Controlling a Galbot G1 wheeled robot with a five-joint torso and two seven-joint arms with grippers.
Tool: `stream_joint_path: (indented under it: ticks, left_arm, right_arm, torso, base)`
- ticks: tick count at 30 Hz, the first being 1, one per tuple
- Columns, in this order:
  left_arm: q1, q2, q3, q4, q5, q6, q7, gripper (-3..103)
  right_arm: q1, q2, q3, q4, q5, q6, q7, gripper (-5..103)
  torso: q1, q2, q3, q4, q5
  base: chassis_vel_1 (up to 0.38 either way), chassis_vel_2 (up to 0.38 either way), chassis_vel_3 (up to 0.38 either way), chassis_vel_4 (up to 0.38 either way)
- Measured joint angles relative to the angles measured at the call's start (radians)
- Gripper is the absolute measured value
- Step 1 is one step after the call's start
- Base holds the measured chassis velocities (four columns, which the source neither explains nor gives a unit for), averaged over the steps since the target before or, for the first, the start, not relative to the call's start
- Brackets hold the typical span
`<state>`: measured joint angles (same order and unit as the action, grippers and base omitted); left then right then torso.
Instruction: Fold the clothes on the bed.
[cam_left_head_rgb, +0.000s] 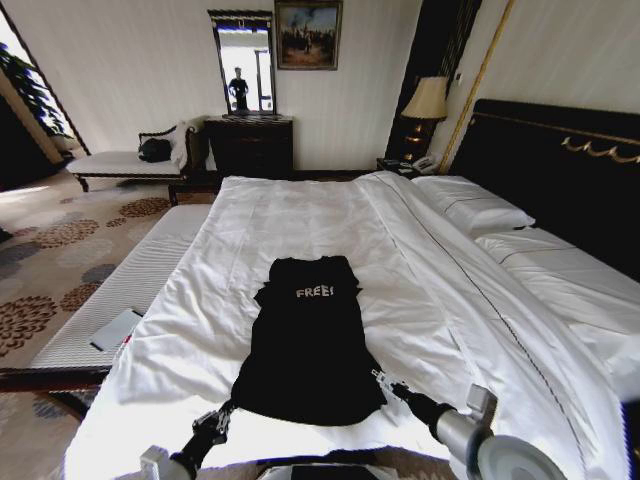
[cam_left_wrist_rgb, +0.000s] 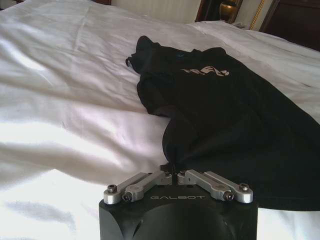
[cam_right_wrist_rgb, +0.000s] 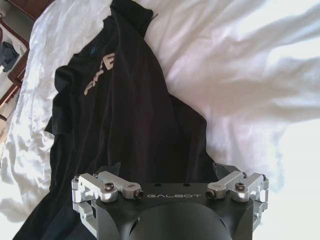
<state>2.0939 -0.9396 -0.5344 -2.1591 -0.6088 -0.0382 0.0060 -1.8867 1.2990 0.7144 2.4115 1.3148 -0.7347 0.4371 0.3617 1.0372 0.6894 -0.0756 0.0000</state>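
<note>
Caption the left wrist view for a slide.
Left gripper shut on the hem corner of the black soft-fabric T-shirt lying on the white duvet.

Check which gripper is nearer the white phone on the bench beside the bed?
Left. The left gripper is at the T-shirt's near-left hem corner, on the phone's side; the right gripper is at the opposite hem corner.

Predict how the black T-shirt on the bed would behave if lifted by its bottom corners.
The black T-shirt would probably droop and sag, since it already lies creased with its sleeves folded in. It looks light, barely denting the white duvet. It may slide easily over that smooth cover when pulled.
</note>
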Motion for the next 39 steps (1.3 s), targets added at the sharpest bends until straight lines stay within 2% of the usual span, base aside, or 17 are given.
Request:
stream_joint_path:
  ticks: [8, 20, 28, 33, 39]
  left_arm:
    - [0.010, 0.007, -0.006, -0.019, 0.012, 0.007, 0.001, 0]
    - [0.007, -0.001, 0.000, -0.028, 0.023, 0.017, 0.001, 0]
    - [0.018, -0.013, -0.005, -0.036, 0.028, 0.017, 0.001, 0]
    - [0.029, -0.015, -0.010, -0.040, 0.031, 0.013, 0.001, 0]
    - [0.034, -0.024, -0.007, -0.040, 0.041, 0.010, 0.001, 0]
  right_arm:
    - [0.030, 0.048, -0.122, -0.080, -0.092, -0.001, -0.023, 100]
    - [0.087, 0.043, -0.147, -0.045, -0.018, -0.002, -0.029, 100]
    - [0.091, 0.048, -0.232, -0.092, -0.157, -0.002, -0.062, 100]
    - [0.111, 0.046, -0.247, -0.103, -0.172, 0.021, -0.076, 100]
    - [0.104, 0.040, -0.231, -0.068, -0.143, 0.029, -0.081, 100]
  torso:
    - [0.000, 0.000, 0.000, 0.0001, 0.0001]
    - [0.000, 0.000, 0.000, 0.0002, 0.0000]
    - [0.000, 0.000, 0.000, 0.0001, 0.0000]
    - [0.000, 0.000, 0.000, 0.0000, 0.0001]
    - [0.000, 0.000, 0.000, 0.0001, 0.0001]
  base:
    - [0.000, 0.000, 0.000, 0.000]
    - [0.000, 0.000, 0.000, 0.000]
    - [0.000, 0.000, 0.000, 0.000]
    - [0.000, 0.000, 0.000, 0.000]
    - [0.000, 0.000, 0.000, 0.000]
